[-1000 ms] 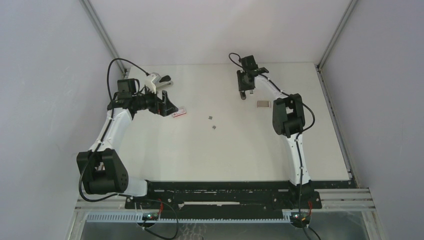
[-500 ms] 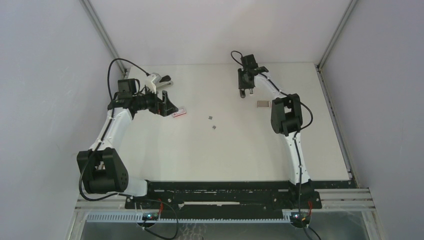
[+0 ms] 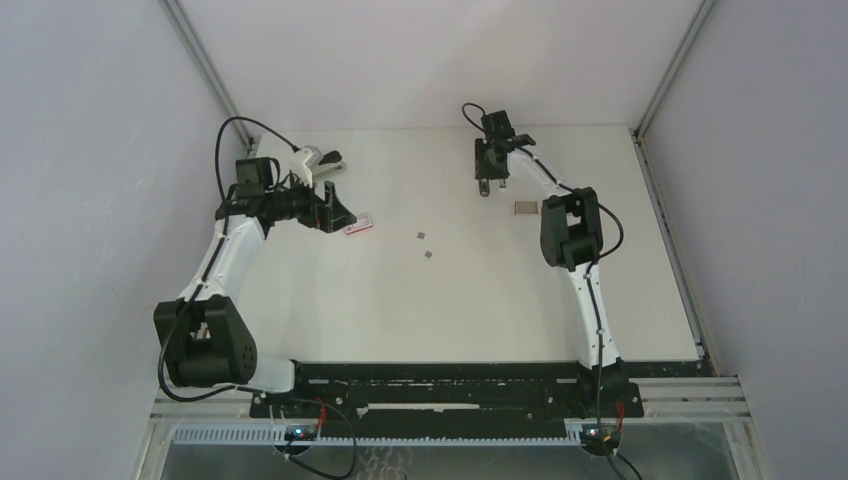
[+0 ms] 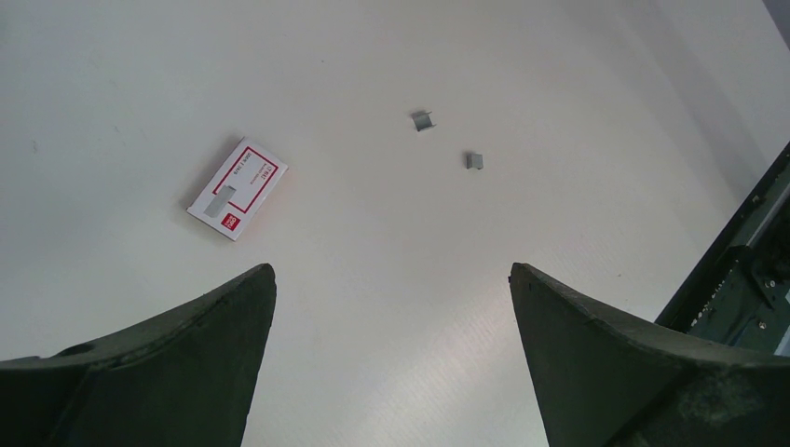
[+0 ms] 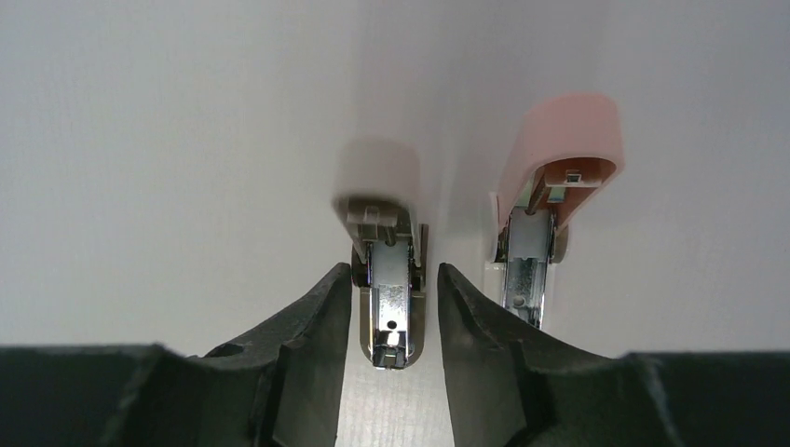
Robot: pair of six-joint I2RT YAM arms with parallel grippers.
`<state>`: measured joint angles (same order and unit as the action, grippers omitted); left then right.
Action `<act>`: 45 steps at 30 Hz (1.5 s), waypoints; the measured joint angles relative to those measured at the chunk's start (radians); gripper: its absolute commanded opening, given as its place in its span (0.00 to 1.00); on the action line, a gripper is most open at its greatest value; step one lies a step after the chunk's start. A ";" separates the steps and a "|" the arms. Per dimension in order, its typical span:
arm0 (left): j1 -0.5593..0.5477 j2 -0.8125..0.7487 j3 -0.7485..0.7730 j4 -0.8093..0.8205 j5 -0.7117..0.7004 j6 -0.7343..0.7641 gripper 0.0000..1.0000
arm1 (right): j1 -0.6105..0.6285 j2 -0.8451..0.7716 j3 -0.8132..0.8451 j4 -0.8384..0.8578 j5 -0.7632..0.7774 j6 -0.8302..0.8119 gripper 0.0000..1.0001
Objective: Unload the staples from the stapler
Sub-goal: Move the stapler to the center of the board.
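My left claw [image 4: 391, 272] is wide open and holds nothing, over the table [image 4: 578, 56]. A box [image 4: 237, 188] lies just ahead of its left finger. I see two staples [image 4: 424, 120] loose mid-table, near each other, well apart from the right claw [image 5: 394, 272]. That one is partly open, straddling the beige stapler [image 5: 391, 312]. Slivers of table show on both sides, so no grip. Its top is swung up and the metal track is bare; can't tell if anything's inside. A pink stapler [image 5: 559, 158] lies just beside, also open.

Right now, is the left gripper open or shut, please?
Open: the left gripper has its fingers wide apart, nothing held between them.
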<state>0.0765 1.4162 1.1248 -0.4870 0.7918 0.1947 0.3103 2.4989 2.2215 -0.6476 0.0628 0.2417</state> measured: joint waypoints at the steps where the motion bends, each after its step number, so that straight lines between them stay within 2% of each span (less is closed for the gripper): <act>1: 0.000 0.000 0.000 0.000 0.000 0.000 1.00 | 0.000 0.002 0.002 0.000 0.000 0.001 0.41; 15: 0.000 0.005 0.000 0.000 -0.021 -0.002 1.00 | 0.021 -0.015 0.030 -0.012 -0.001 -0.004 0.54; 20: 0.000 0.023 0.010 -0.002 -0.085 -0.003 1.00 | 0.029 -0.130 -0.024 -0.014 0.000 -0.027 0.57; 24: 0.001 0.058 0.066 -0.027 -0.145 0.000 1.00 | 0.034 -0.311 -0.136 -0.001 -0.005 -0.066 0.60; 26: 0.002 0.083 0.122 -0.041 -0.175 0.000 1.00 | 0.036 -0.401 -0.206 0.017 -0.004 -0.087 0.63; 27: 0.003 0.096 0.152 -0.043 -0.191 0.000 1.00 | 0.038 -0.452 -0.253 0.032 -0.005 -0.100 0.86; 28: 0.004 0.107 0.177 -0.046 -0.202 0.001 1.00 | 0.040 -0.494 -0.294 0.042 -0.006 -0.111 0.90; 32: 0.009 0.179 0.300 -0.062 -0.245 0.009 1.00 | 0.060 -0.651 -0.483 0.079 -0.021 -0.177 0.92; 38: 0.017 0.349 0.515 -0.132 -0.291 0.047 1.00 | 0.085 -0.769 -0.696 0.089 -0.114 -0.271 0.91; 45: 0.021 0.577 0.828 -0.268 -0.314 0.140 1.00 | 0.089 -0.826 -0.784 0.052 -0.258 -0.401 0.90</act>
<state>0.0971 1.9930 1.9526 -0.7551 0.4774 0.3351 0.3992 1.6726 1.4372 -0.5957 -0.1955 -0.1593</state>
